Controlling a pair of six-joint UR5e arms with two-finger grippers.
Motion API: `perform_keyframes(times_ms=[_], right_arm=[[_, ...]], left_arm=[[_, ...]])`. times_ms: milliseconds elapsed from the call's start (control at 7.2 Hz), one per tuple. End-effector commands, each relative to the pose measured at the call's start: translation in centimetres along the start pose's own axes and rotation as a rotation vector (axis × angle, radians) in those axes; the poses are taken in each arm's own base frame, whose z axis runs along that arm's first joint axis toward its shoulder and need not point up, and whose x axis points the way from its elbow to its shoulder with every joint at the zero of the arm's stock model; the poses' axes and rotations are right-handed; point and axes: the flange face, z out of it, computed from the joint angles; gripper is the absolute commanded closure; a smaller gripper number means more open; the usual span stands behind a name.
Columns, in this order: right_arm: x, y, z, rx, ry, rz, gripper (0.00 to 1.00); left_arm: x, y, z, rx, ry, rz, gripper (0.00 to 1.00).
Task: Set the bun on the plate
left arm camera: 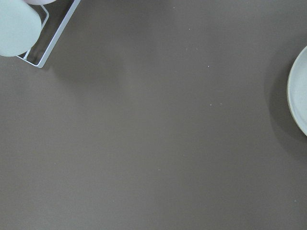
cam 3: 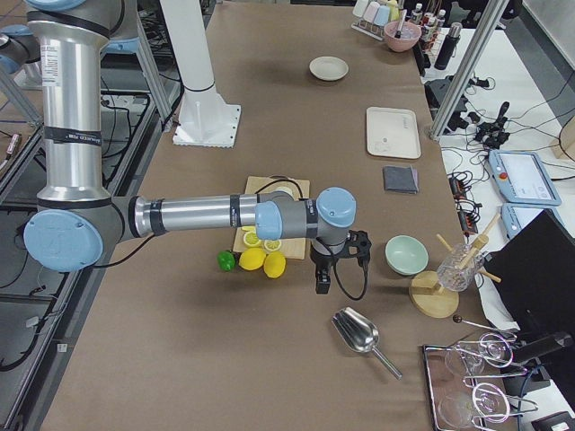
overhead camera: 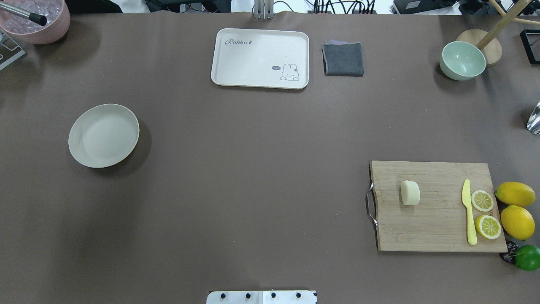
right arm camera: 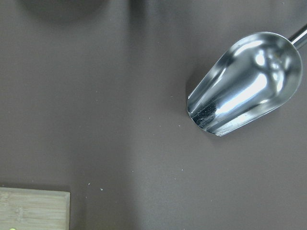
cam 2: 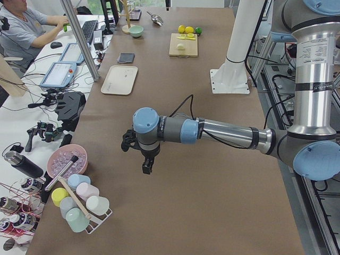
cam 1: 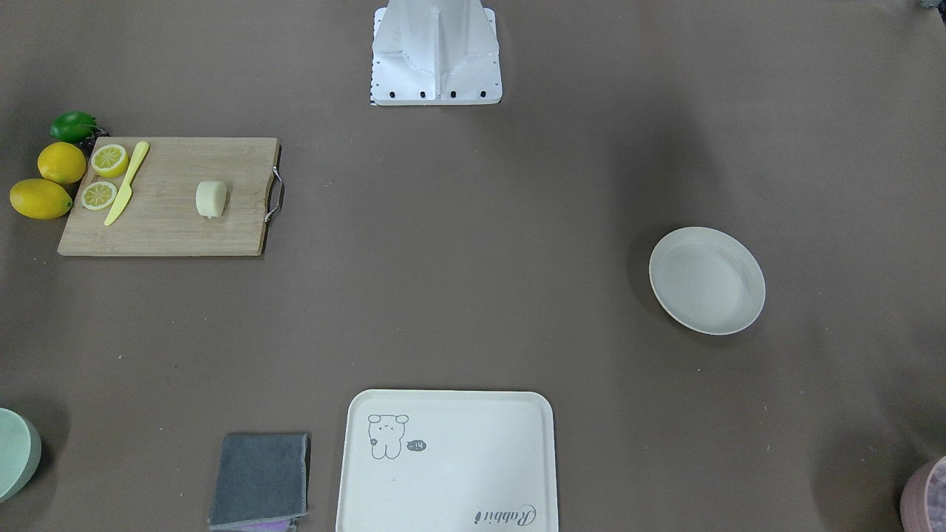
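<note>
While bun (overhead camera: 410, 193) lies on board (overhead camera: 438, 230) near knife (overhead camera: 469, 213) | plate (overhead camera: 103, 135) well apart | left hand (cam 2: 145, 167), right hand (cam 3: 322, 282): empty, cannot tell whether open or closed

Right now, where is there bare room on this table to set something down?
The widest bare stretch is mid-table, bordered by the round off-white plate, the cream rectangular tray and the wooden cutting board. The plate is empty too. Crowded: the board's outer end, with the yellow plastic knife, lemon halves and whole lemons beside it.

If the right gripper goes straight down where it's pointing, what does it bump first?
The right gripper would probably hit bare table, between the metal scoop and the cutting board.
</note>
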Motion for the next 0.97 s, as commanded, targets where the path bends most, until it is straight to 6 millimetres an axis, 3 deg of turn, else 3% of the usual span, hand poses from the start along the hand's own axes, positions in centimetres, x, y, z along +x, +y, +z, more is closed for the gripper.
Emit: perform_keyframes(times_ms=[0,278,833], right_arm=[[-0.4,0.1,-0.5,0.010,-0.002,-0.008,0.00],[1.0,1.9,0.7,-0.016,0.006,0.017,0.00],[1.2,2.1,0.9,-0.024,0.002,0.033,0.00]], left_arm=[[0.3,0.0,-0.3,0.006,-0.001,0.009,0.02],[0.5,-0.2,-0.5,0.031,-0.003,0.034,0.02],[0.7,-0.4,-0.5,0.036,-0.004,0.041,0.03]])
